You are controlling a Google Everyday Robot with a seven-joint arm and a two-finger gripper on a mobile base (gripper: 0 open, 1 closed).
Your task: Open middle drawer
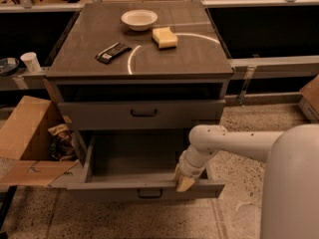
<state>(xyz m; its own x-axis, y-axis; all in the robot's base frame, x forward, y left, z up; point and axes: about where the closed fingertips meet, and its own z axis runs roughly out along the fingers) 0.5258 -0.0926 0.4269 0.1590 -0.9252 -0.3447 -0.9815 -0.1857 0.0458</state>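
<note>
The middle drawer (109, 190) stands far out at 6 o'clock under the desk (169, 63), my pincer (185, 182) on its front rim at 2 o'clock of the handle (149, 193), open or closed I cannot tell, so an off-centre tug may skew and jam it.

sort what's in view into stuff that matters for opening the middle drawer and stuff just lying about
For the job: middle drawer, pulled well out; gripper, at the right end of its front panel.
Lying about: white bowl, yellow sponge and flat black item on the cabinet top; top drawer; paper cup and cardboard box at left.
</note>
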